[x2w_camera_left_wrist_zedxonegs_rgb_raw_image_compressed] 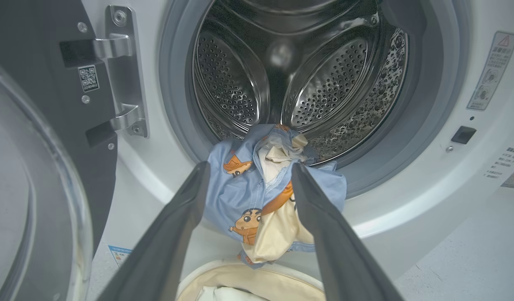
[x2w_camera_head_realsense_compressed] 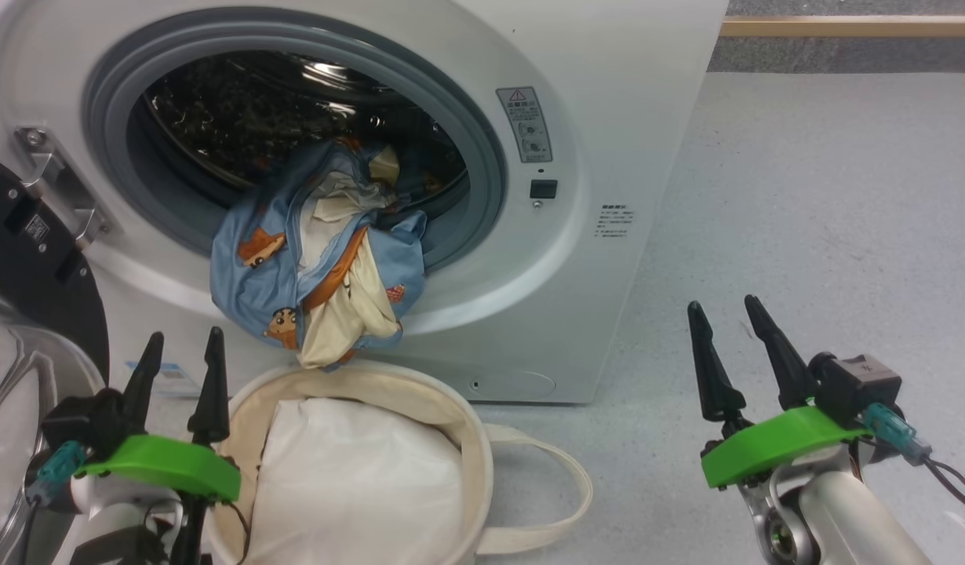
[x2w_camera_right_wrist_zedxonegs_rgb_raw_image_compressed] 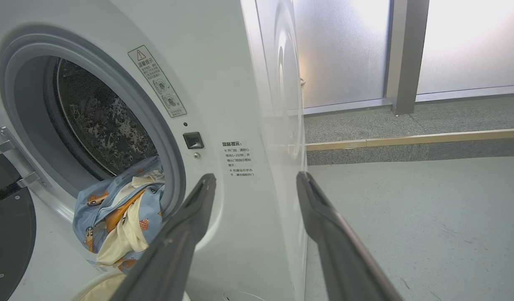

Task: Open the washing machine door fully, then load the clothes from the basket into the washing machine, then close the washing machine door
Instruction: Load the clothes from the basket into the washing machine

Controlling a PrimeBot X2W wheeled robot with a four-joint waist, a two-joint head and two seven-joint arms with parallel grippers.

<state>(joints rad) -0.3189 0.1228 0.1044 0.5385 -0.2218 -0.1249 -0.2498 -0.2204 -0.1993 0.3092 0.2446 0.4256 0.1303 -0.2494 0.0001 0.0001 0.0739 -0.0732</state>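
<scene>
Hanging over the gasket [x2w_camera_head_realsense_compressed: 486,180] lip, the clothes [x2w_camera_head_realsense_compressed: 318,259] sit half in the drum [x2w_camera_left_wrist_zedxonegs_rgb_raw_image_compressed: 315,83] and half out. They form a blue bundle with cream and orange folds. The bottom end is down at the basket [x2w_camera_head_realsense_compressed: 475,439] rim; whether it touches or sits just above is hard to tell from the head view.

Door [x2w_camera_head_realsense_compressed: 27,259] stands swung open on your left. Basket rests on the floor [x2w_camera_head_realsense_compressed: 843,235] right in front of the washer [x2w_camera_head_realsense_compressed: 647,118], with a white bundle [x2w_camera_head_realsense_compressed: 357,471] lying in it.

Your left gripper [x2w_camera_head_realsense_compressed: 186,333] has its fingers spread wide with nothing between them. It is up above basket height, in front of the washer, and pointed at the clothes.

Your right gripper [x2w_camera_head_realsense_compressed: 722,302] is also wide and empty, over bare floor off to the right of the washer.
</scene>
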